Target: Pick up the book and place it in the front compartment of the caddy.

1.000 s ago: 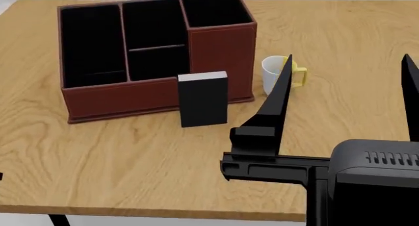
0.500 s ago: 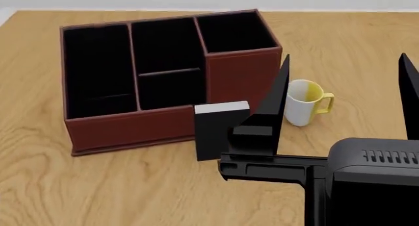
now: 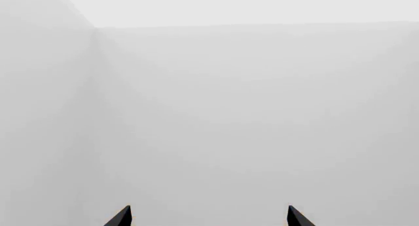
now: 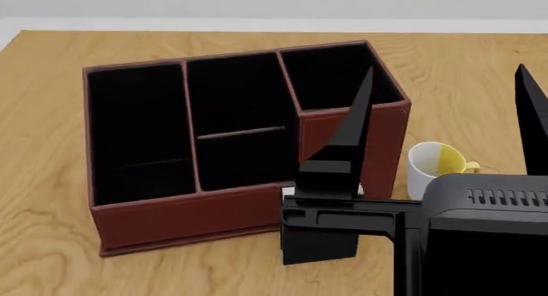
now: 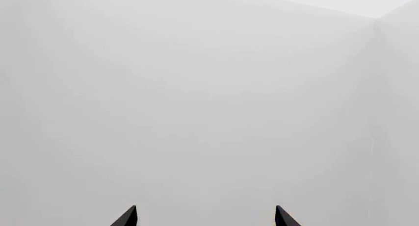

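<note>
My right gripper (image 4: 445, 97) jaws spread, raised over table (image 4: 51, 200); book (image 4: 321, 248) upright beside caddy (image 4: 171, 219). Left gripper (image 3: 208, 217) spread too.

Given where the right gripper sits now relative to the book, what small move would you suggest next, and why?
Probably tilt the right gripper down toward the book. Its fingers point up and stand wide apart, holding nothing, and its wrist view shows only blank wall. The book stands upright on the table before the caddy, mostly hidden behind the gripper body, so no grasp is lined up yet.
</note>
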Controlling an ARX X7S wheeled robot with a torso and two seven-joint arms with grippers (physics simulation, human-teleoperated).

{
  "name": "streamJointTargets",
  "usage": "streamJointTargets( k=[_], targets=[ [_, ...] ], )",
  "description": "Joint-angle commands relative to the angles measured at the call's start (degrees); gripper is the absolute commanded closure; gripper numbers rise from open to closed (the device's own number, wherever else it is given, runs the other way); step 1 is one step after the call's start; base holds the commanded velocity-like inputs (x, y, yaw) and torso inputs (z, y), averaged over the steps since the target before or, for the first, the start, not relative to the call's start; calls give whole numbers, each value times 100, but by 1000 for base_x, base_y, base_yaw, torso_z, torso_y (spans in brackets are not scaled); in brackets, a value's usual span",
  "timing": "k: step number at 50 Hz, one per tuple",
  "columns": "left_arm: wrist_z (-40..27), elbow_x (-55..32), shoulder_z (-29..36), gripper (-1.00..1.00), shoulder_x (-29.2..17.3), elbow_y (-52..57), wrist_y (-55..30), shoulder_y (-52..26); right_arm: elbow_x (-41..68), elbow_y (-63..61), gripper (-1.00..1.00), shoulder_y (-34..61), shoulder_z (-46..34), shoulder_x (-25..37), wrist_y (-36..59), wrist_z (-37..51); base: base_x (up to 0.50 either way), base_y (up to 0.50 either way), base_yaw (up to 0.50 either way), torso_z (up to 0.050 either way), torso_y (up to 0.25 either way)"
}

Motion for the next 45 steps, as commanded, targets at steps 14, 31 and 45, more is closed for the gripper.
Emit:
streamJointTargets(
  k=[14,31,45],
  targets=[
    [-162,-35,134,-100,-184,72,127,-80,36,-8,-100,21,3,-75,90,64,331,157,0,0,1],
    [-142,16,271,-100,-152,-14,164,-192,84,-105,-100,-5,75,56,35,86,326,134,0,0,1],
    [-225,-7,317,-100,-247,32,239,-205,91,-106,-100,0,87,22,55,113,311,55,0,0,1]
  ],
)
